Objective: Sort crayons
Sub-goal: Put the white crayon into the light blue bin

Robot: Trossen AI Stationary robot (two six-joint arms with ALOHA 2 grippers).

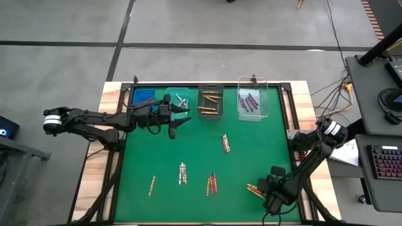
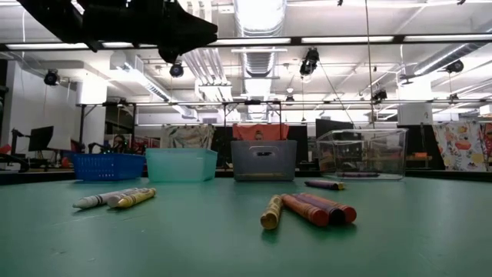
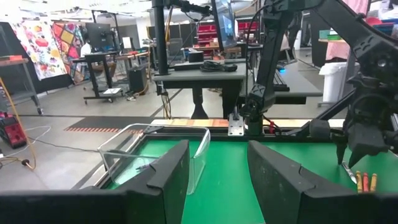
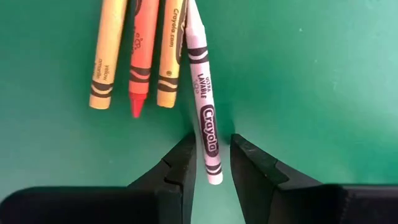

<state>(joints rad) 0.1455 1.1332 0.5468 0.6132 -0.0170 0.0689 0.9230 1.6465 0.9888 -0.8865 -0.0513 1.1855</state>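
A: Since you can't see my feeds, here's the count. Of the four bins along the far edge, the grey bin (image 1: 210, 102) has several gold crayons in it, the clear bin (image 1: 252, 98) has purple ones, the teal bin (image 1: 178, 96) shows a couple of pale sticks, and the blue bin (image 1: 143, 96) has red ones.

B: And what's left on the counter?

A: Plenty. On the green counter (image 1: 144, 150) I see a lone crayon (image 1: 152, 185) at the near left, a pale pair (image 1: 182, 173), a red and purple cluster (image 1: 212, 184), another pair (image 1: 225, 143) nearer the middle, and the bunch (image 1: 255, 189) by my right arm. I'd judge the job under halfway.

B: Where are your hands?

A: The right hand (image 4: 209, 163) is down at the near right of the counter, its two fingers set narrowly either side of a white crayon (image 4: 204, 118), just about touching it; I can't say it's clamped yet. Beside that one lie two gold-yellow crayons and a red one (image 4: 140, 56). The left hand (image 1: 177, 117) hovers over the teal bin, fingers part open, carrying nothing.

B: Any writing?

A: The white wrapper reads "Crayola" and "Ultra", with what I take for "Lavable". One yellow (image 4: 106, 53) says "yellow" in small print.
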